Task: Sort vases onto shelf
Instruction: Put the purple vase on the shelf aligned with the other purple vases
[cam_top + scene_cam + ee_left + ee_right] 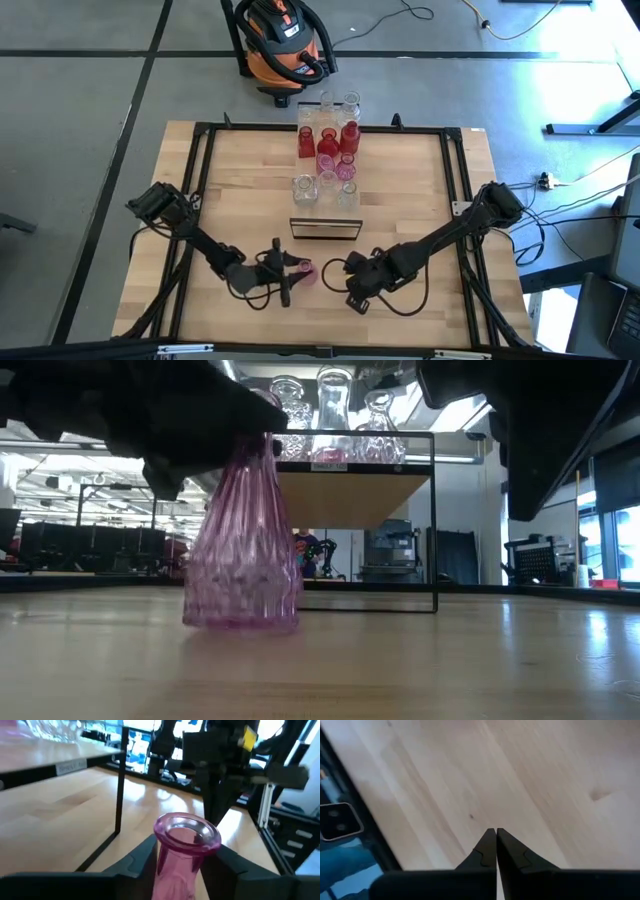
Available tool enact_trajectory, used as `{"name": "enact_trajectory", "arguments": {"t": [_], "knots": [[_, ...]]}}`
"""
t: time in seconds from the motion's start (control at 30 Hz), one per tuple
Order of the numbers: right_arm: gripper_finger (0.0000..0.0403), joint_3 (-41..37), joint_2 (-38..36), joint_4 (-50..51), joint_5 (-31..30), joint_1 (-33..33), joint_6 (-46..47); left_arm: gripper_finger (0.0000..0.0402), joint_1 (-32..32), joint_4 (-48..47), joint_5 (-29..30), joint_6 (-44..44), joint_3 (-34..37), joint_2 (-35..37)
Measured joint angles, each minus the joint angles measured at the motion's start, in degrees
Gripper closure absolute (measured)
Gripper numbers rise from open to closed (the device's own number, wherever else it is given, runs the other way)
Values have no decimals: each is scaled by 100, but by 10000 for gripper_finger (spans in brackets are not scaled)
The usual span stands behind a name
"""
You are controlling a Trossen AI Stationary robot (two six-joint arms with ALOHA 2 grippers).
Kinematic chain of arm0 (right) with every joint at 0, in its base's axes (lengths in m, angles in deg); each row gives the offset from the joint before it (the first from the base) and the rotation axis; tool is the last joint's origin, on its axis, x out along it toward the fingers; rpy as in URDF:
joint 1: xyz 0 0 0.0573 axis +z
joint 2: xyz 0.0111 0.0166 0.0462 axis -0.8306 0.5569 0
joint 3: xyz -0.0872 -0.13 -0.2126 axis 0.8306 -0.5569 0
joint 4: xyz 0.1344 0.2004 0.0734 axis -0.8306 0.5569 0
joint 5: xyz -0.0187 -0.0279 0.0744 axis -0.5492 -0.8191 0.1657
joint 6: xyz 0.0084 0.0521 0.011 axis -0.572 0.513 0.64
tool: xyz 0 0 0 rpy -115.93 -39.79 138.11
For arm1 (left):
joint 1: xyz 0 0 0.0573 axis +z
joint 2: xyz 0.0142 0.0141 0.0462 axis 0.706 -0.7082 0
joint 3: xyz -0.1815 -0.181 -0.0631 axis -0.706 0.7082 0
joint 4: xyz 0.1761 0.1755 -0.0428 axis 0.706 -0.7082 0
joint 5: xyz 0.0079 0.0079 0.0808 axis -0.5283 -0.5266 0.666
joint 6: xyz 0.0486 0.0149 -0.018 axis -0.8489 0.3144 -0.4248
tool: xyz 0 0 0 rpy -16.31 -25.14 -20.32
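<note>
While I work from my remote station, the left gripper [292, 272] sits at the near edge of the bench [240, 190], its fingers [140, 857] set either side of the neck of a pink vase [306, 270] that stands upright on the wood. They look to be touching the glass, though I cannot tell whether the grip is firm yet. Just right of it, the right gripper [356, 297] rests low over bare wood with its fingers pressed together, holding nothing (it is only waiting).

Farther in, near the middle of the bench, stands the shelf [325, 229], and from above I can make out vases on it. The low view seems to show clear vases along its top, and I judge those to be standing on it.

On the shelf itself, the other vases [328, 150] crowd together: red, pink and clear. By my reckoning the sorting is nearly done; this pink one is the last, and everything else is on the shelf.
</note>
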Motion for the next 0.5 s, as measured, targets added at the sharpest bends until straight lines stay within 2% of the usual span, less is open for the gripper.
{"name": "enact_trajectory", "arguments": {"t": [0.13, 0.23, 0.5], "knots": [[403, 0, 2, 247, -94, 0, -18, 301, -153, 294, 258, -113, 3, 16], [403, 0, 2, 332, -121, 0, -18, 304, -377, 236, 690, -43, 3, 37], [403, 0, 2, 312, -251, 0, -146, 302, -1212, 236, 2368, -41, 3, 88]]}}
